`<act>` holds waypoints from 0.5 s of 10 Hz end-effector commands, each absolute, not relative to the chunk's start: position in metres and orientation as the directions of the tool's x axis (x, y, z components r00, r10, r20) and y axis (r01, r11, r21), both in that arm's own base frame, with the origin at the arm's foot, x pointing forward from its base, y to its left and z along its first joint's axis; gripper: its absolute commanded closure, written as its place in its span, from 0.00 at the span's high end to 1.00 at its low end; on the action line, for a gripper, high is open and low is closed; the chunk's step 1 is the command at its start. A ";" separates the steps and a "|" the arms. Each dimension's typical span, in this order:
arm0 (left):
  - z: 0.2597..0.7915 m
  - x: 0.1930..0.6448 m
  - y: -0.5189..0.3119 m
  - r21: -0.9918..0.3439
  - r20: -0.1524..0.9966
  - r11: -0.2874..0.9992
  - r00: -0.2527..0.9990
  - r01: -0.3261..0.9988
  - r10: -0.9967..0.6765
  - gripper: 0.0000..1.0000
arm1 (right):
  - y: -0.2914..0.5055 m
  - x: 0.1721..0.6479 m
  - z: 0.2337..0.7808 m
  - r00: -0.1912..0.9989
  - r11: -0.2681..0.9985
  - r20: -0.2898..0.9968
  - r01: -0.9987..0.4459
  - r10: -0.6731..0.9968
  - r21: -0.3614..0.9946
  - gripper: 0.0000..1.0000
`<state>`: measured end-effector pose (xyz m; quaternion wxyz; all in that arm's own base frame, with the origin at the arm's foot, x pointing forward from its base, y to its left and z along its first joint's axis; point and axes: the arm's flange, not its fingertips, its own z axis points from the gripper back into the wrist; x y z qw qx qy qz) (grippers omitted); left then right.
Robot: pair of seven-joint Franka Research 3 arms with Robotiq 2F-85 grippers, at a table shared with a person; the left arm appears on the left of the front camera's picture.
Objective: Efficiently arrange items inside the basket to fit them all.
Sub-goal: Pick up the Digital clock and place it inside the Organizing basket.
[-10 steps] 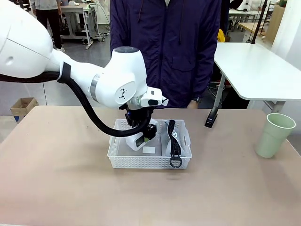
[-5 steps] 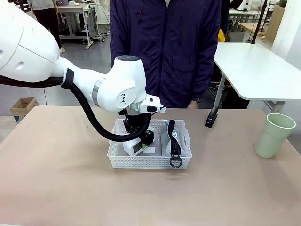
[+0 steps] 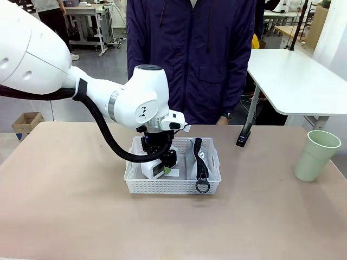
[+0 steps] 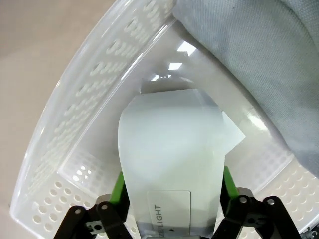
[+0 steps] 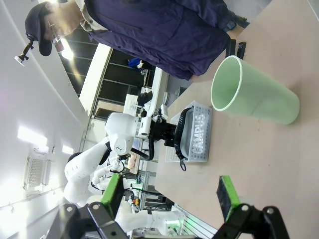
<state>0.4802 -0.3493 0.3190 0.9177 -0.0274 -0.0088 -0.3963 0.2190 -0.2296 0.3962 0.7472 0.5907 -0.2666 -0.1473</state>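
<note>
Downward, the left gripper [image 4: 173, 172] hung inside the shallow white lattice plastic basket [image 3: 162, 187].
Its green pads [image 4: 118, 186] flanked the white rectangular box [image 3: 153, 170] beside the grey fabric pouch [image 4: 249, 59]; gripping or released, I couldn't tell. The right gripper [image 5: 169, 189] gaped empty.

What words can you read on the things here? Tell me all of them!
"CAMPUS": on the pouch.
"LIGHT": on the box, printed sideways on its label; the letters before it are cut off.
The stapler has a small label that is too small to read.
</note>
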 end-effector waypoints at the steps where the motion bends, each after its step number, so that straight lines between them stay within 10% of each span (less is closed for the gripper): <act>1: 0.320 0.485 -0.348 -0.013 0.019 0.680 0.680 0.733 -0.733 1.00 | -0.231 0.217 0.397 0.809 0.260 0.249 -0.124 -0.532 0.958 1.00; 5: 0.324 0.486 -0.344 -0.034 0.025 0.662 0.663 0.749 -0.749 1.00 | -0.231 0.217 0.397 0.809 0.260 0.249 -0.124 -0.532 0.958 1.00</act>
